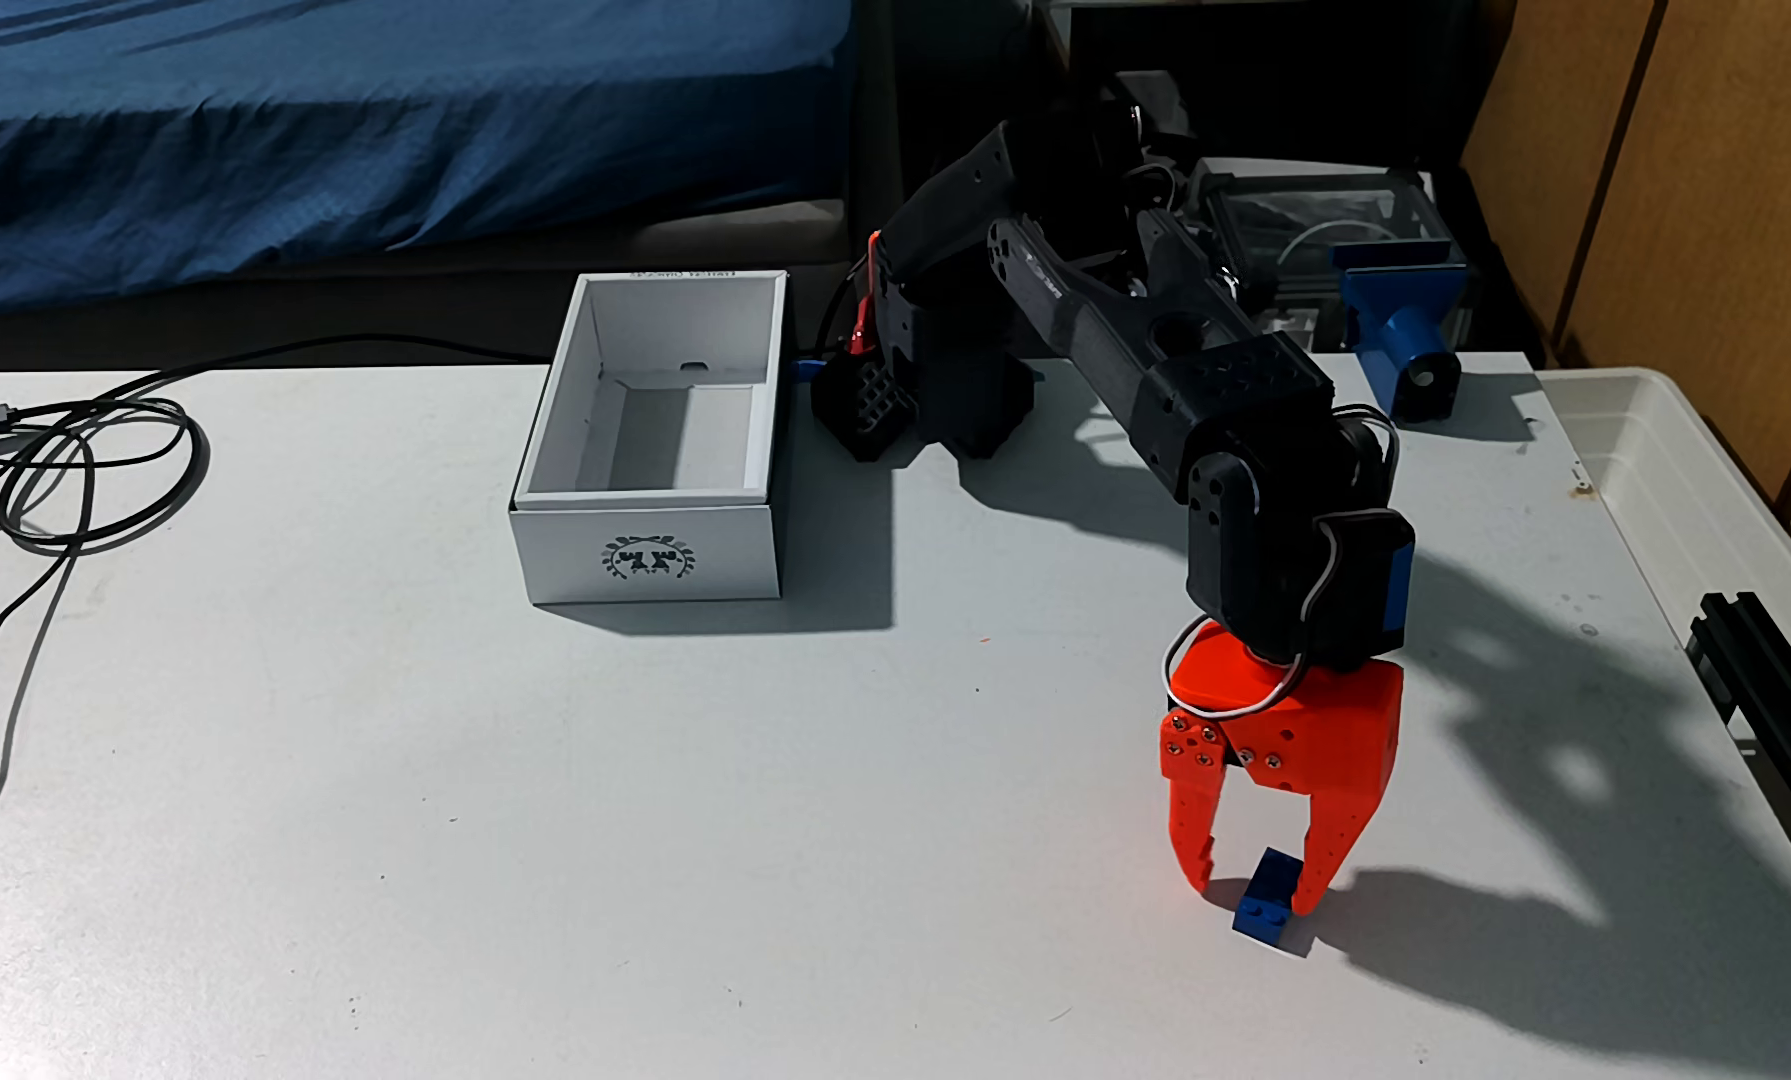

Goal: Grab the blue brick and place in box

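pincer open, tips on table | blue brick between tips, tilted, hugging right finger | we fear squeeze-out when closing | box far up-left

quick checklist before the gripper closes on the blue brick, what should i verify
1. Gripper open around the blue brick: ok, the orange fingers stand apart with the brick between their tips.
2. Brick centred between the fingers: not ok, it sits close against the right finger in the fixed view and lies askew.
3. Fingers low enough to grip: ok, the tips are down at the brick's level.
4. Box open and unobstructed: ok, lidless, nothing seen inside.
5. Path to the box clear: ok, bare table between them; the cables lie further left.
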